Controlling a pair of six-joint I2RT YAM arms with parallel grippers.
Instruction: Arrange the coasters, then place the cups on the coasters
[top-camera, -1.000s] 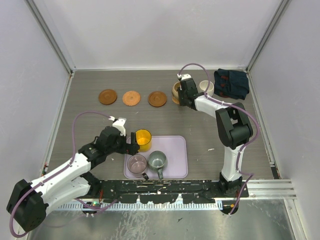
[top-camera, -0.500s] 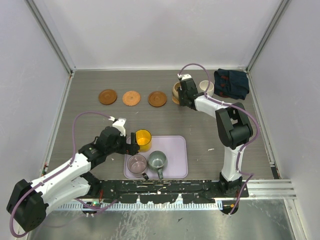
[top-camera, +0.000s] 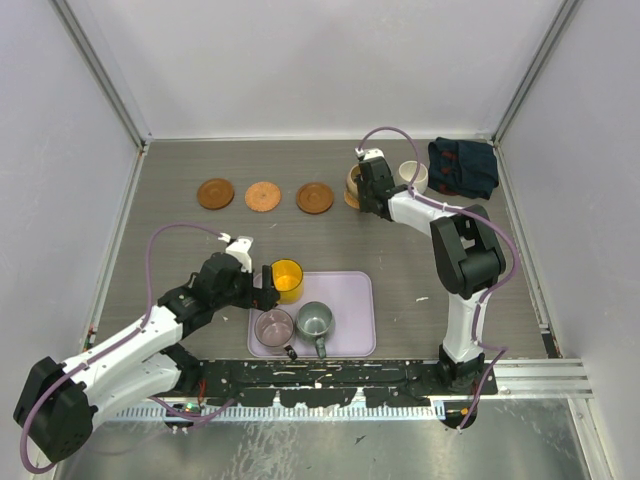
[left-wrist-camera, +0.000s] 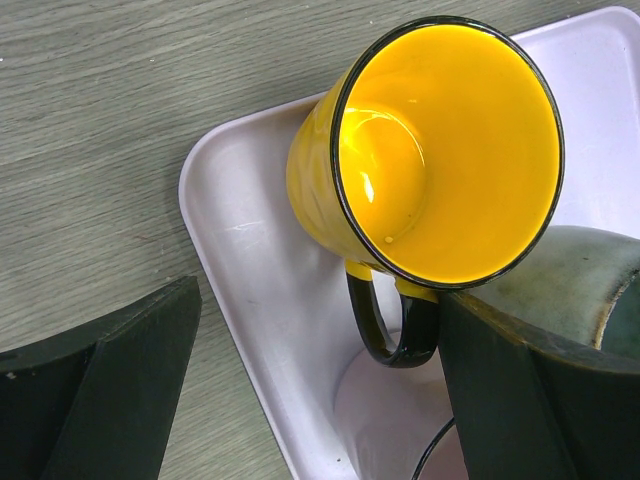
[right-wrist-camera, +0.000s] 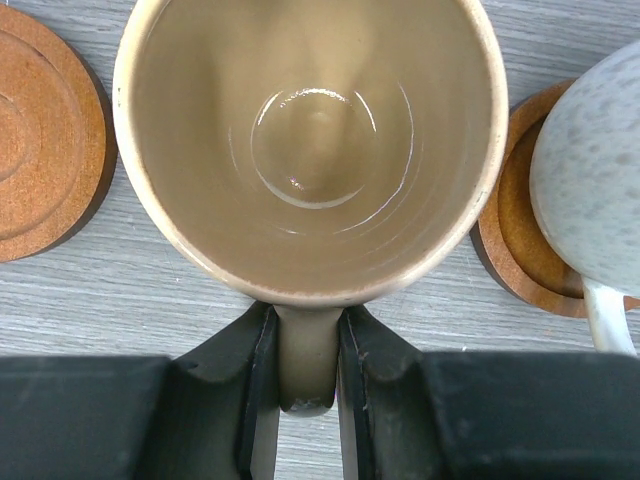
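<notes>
Three coasters (top-camera: 215, 193) (top-camera: 263, 196) (top-camera: 315, 198) lie in a row at the back left. My right gripper (right-wrist-camera: 308, 380) is shut on the handle of the tan cup (right-wrist-camera: 310, 140), which is upright just right of that row (top-camera: 354, 185); the edge of a coaster shows under it. The white cup (right-wrist-camera: 590, 170) stands on a coaster (right-wrist-camera: 520, 230) to its right. My left gripper (left-wrist-camera: 320, 400) is open, its fingers either side of the yellow cup's (left-wrist-camera: 440, 150) black handle, without touching it. The yellow cup sits in the tray's far left corner.
The lilac tray (top-camera: 350, 300) near the front also holds a pink cup (top-camera: 273, 328) and a grey-green cup (top-camera: 314, 322). A dark navy cloth (top-camera: 462, 166) lies in the back right corner. Walls close the table on three sides.
</notes>
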